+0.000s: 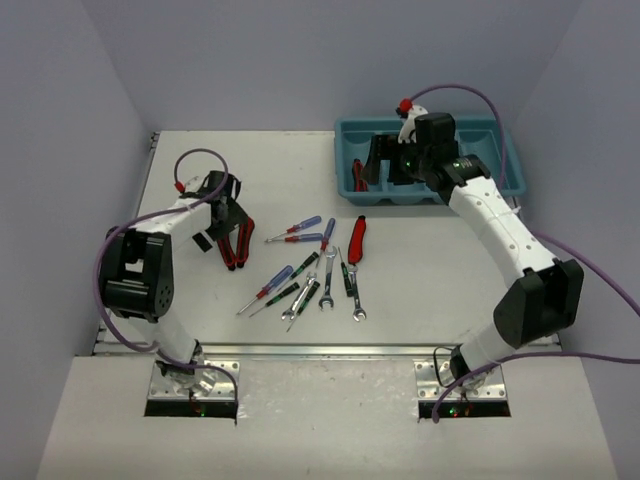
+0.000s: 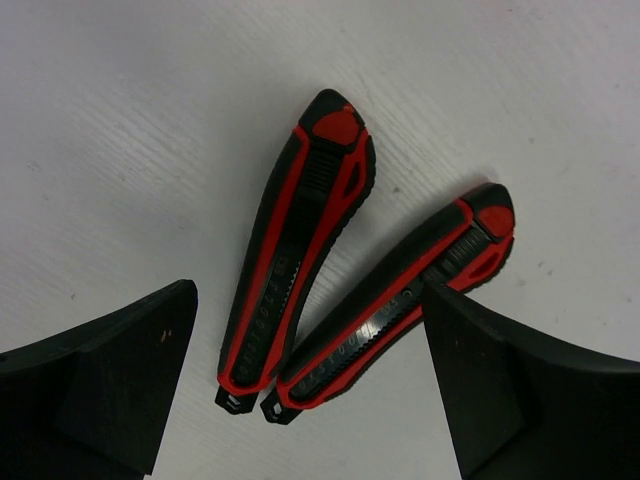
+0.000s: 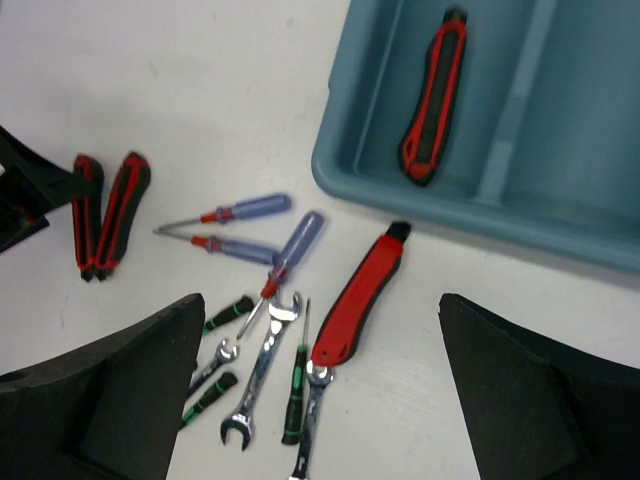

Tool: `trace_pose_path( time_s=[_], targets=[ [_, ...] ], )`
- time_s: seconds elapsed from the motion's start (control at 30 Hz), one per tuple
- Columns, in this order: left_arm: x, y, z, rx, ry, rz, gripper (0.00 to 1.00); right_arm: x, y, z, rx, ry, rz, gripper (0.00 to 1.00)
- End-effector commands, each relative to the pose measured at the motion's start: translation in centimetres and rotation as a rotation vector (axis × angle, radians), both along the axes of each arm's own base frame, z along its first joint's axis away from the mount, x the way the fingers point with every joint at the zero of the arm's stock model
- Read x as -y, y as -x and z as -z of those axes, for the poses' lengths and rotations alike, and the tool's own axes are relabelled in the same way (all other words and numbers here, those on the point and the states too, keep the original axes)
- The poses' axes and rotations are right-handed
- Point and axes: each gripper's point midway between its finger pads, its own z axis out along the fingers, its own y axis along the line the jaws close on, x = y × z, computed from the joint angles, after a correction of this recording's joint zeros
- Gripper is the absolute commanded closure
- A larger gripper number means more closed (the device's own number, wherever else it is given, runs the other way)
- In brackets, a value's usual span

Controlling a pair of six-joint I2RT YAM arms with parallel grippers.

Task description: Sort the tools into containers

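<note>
Two red-and-black utility knives (image 2: 300, 250) lie side by side on the white table, directly under my open left gripper (image 2: 310, 400), whose fingers straddle them without touching. In the top view they lie at the left (image 1: 236, 243) below the left gripper (image 1: 228, 222). My right gripper (image 1: 386, 168) is open and empty above the left end of the teal tray (image 1: 395, 198). One knife (image 3: 435, 95) lies in the tray's leftmost compartment. Another red knife (image 3: 360, 300) lies on the table just outside the tray (image 3: 450, 210).
Blue-handled screwdrivers (image 1: 297, 231), thin black-and-green screwdrivers (image 1: 346, 272) and three silver wrenches (image 1: 327, 287) lie in a loose cluster mid-table. In the right wrist view the wrenches (image 3: 262, 370) lie between the fingertips (image 3: 110, 400).
</note>
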Motion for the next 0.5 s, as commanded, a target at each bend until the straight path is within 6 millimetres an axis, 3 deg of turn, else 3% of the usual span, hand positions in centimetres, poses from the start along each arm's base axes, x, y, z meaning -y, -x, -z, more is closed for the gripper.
trace_pose_path(
  time_s=[0.0,0.2,0.4,0.47],
  targets=[
    [-1.4,-1.5,-0.4,0.053,-0.018,-0.099,0.11,-1.8,1.3,4.3,-0.102,-0.078,-0.053,0.01],
    [-2.0,-0.9,1.4,0.031,-0.022,-0.118,0.18,-3.2,2.4,7.4,-0.175,-0.105,-0.090,0.01],
    [-2.3,0.1,4.1,-0.011,-0.009,-0.138,0.24,-4.5,2.6,7.1,-0.157,-0.094,-0.112,0.01],
    [-2.2,0.6,5.0,-0.023,0.001,-0.136,0.34,-5.1,2.8,6.8,-0.148,-0.094,-0.124,0.01]
  ],
)
